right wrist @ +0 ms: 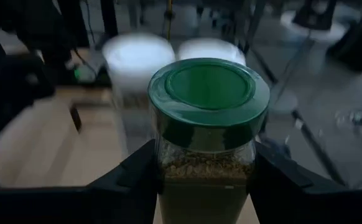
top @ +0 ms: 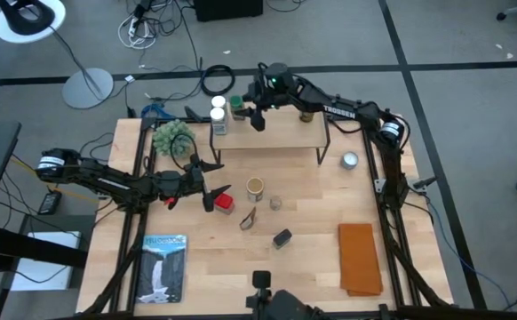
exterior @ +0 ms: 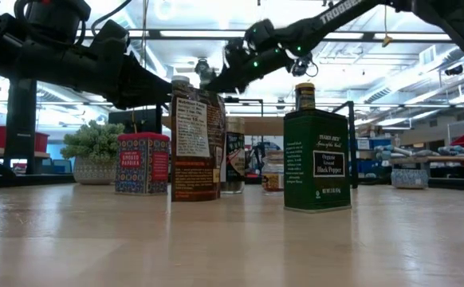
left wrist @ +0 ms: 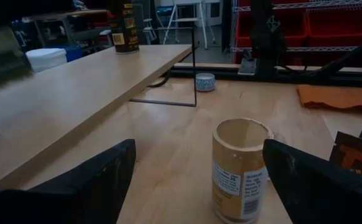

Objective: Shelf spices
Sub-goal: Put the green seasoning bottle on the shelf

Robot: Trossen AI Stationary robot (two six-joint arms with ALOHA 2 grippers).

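Observation:
My right gripper (top: 259, 113) reaches over the far left part of the shelf (top: 281, 135) and is shut on a spice jar with a green cap (right wrist: 208, 93). Two white-capped jars (top: 218, 116) stand on the shelf's left end beside it, and a dark jar (top: 307, 114) stands farther right. My left gripper (top: 207, 184) hovers open over the table. The tan canister (left wrist: 240, 168) stands upright just ahead of its fingers, and the red tin (top: 226, 203) is next to them. My right gripper pinches the jar's glass body (right wrist: 163, 158) just below the green cap, one finger (right wrist: 128, 180) on each opposite side. The jar stays upright, cap up. In the low view it hangs clear above the shelf board.
On the table in front of the shelf are a small jar (top: 276, 204), a brown packet (top: 249, 218), a dark tin (top: 282, 238), a flat silver tin (top: 350, 160), an orange cloth (top: 359, 258) and a book (top: 163, 265). A fuzzy green plant (top: 173, 138) stands at the shelf's left.

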